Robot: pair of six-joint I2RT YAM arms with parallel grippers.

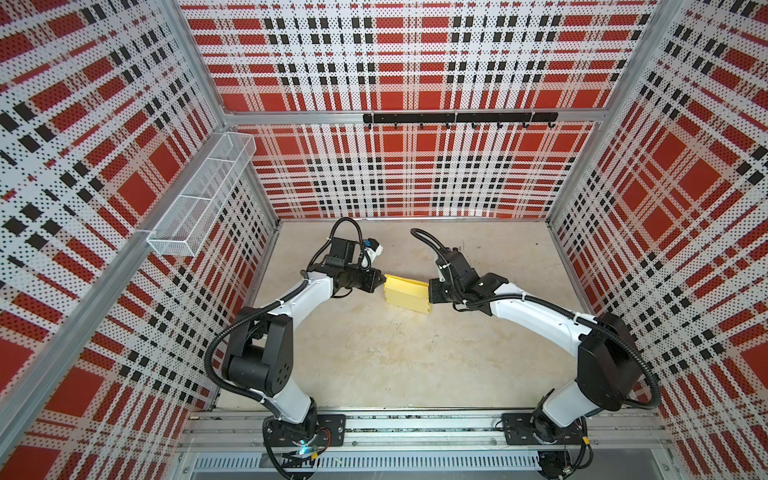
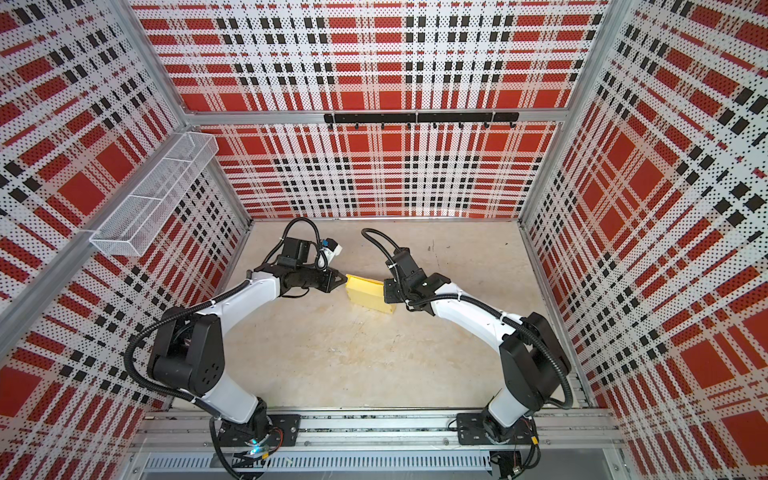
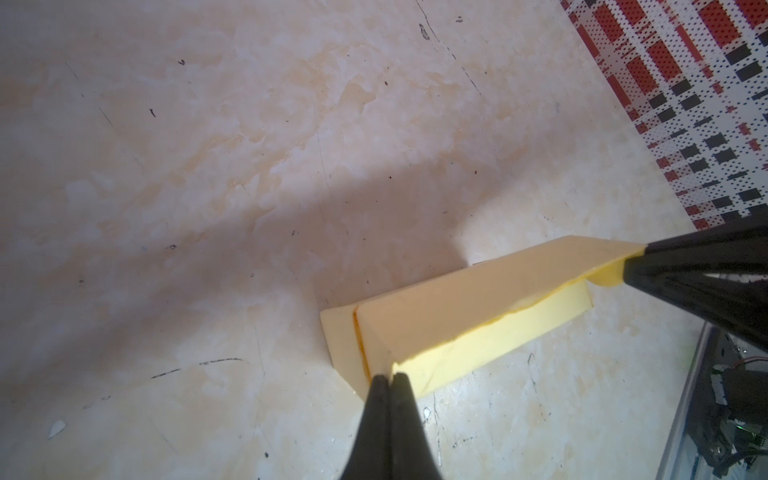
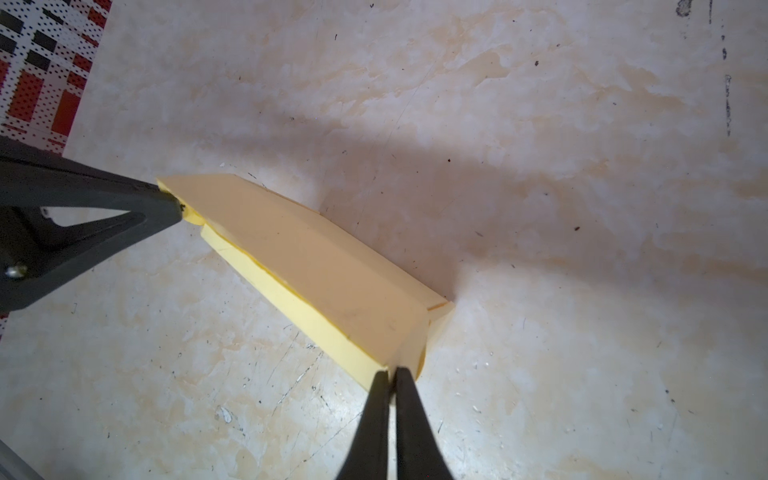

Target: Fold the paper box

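paper box (image 1: 406, 296): long axis left-right, between the hands | left hand (image 3: 390, 376): pinching its left end | right hand (image 4: 392, 374): pinching its right end | both equally near

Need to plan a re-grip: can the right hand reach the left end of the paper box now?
Probably not. The left hand is shut on that end of the paper box, and the right hand is itself shut on the opposite end, so it must let go first.
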